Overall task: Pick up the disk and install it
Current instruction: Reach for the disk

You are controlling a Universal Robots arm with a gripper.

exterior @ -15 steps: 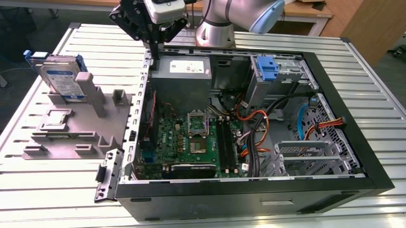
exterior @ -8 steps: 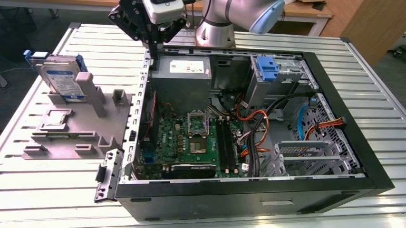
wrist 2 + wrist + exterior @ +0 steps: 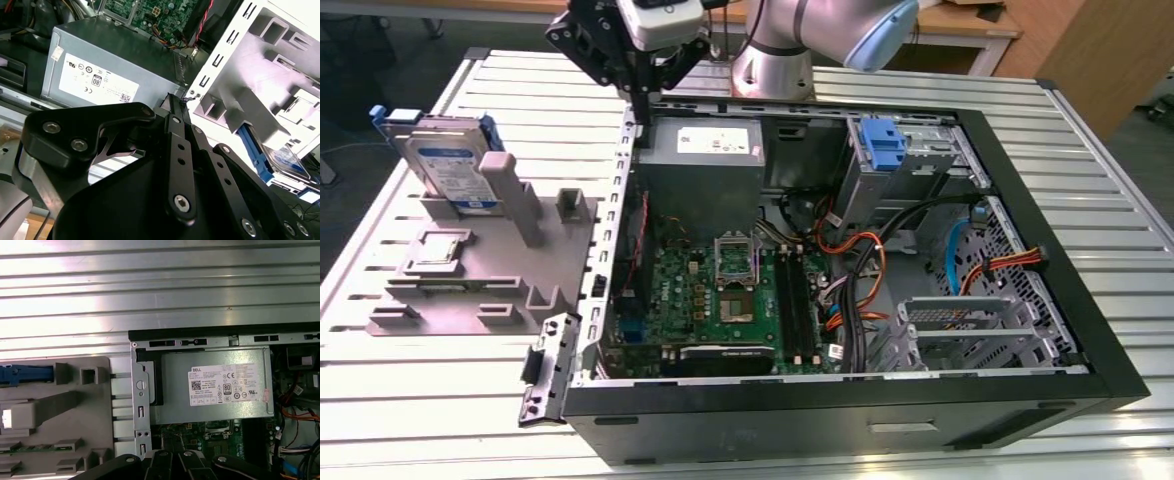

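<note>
The disk [image 3: 447,165], silver-grey with a white-and-blue label in a blue carrier, stands upright at the back of a grey fixture [image 3: 467,270] at the exterior view's left. In the second wrist view its label [image 3: 287,161] peeks out behind the fixture's posts, and its blue carrier edge [image 3: 25,374] shows in the first wrist view. My gripper [image 3: 640,110] hangs over the back left rim of the open computer case [image 3: 1067,300], to the right of the disk and apart from it. Its black fingers [image 3: 175,102] meet at the tips with nothing between them.
Inside the case sit a grey metal box with a white label [image 3: 707,160], the green motherboard [image 3: 720,290], orange and black cables [image 3: 867,260], a blue latch piece [image 3: 881,140] and a metal drive cage [image 3: 961,330]. A ribbed metal table [image 3: 427,410] carries everything.
</note>
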